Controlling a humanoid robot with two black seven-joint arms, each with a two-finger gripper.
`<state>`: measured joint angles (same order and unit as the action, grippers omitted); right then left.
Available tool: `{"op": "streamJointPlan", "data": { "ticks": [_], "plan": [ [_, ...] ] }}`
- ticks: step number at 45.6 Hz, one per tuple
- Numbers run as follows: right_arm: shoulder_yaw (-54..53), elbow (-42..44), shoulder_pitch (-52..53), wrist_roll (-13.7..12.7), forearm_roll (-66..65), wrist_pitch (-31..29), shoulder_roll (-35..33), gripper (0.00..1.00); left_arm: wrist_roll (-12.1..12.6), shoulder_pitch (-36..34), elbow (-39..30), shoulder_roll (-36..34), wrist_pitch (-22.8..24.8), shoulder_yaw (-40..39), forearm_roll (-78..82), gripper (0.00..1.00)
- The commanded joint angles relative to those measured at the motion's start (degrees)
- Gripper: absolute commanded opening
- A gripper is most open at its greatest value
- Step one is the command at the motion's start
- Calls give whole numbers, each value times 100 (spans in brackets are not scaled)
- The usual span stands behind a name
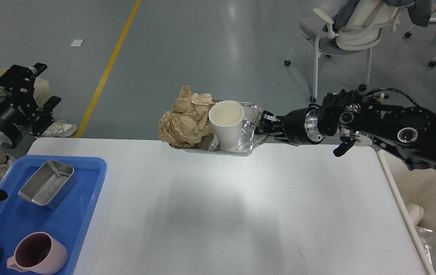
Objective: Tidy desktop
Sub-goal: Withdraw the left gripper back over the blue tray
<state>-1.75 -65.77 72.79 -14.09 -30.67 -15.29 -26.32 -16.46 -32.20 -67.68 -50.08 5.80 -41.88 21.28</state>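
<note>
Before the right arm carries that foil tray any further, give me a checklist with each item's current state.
1. Right gripper clamped on the foil tray end wall: ok.
2. Foil tray level: not ok, it tilts slightly.
3. White paper cup upright in the tray: ok.
4. Crumpled brown paper contained: not ok, it overhangs the tray's left rim.
5. Left gripper clear of the load: ok, far left, open.
6. Drop-off spot: cannot tell.

Glossy white desktop (pixel 240 214); crinkled foil tray (pixel 250 131); crumpled paper (pixel 187 122).
</note>
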Motion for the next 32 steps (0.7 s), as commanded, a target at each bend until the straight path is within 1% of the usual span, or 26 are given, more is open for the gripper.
{"op": "streamJointPlan", "data": {
  "ticks": [1,5,17,27,32],
  "plan": [
    [0,3,7,-6,0,0,-31,0,20,161,-70,261,18,-214,-642,97],
    [-9,-6,7,-6,0,0,-110,0,38,442,-96,630,210,-750,-642,97],
    [-27,-15,-2,-6,0,0,-242,0,47,1058,-96,1403,835,-1928,-642,97],
    [-35,-15,7,-6,9,9,-268,0,56,1374,-96,2317,949,-2640,-642,97],
    [-35,-76,25,-6,9,9,-330,0,38,1559,-105,2765,1116,-3027,-633,97]
  ]
}}
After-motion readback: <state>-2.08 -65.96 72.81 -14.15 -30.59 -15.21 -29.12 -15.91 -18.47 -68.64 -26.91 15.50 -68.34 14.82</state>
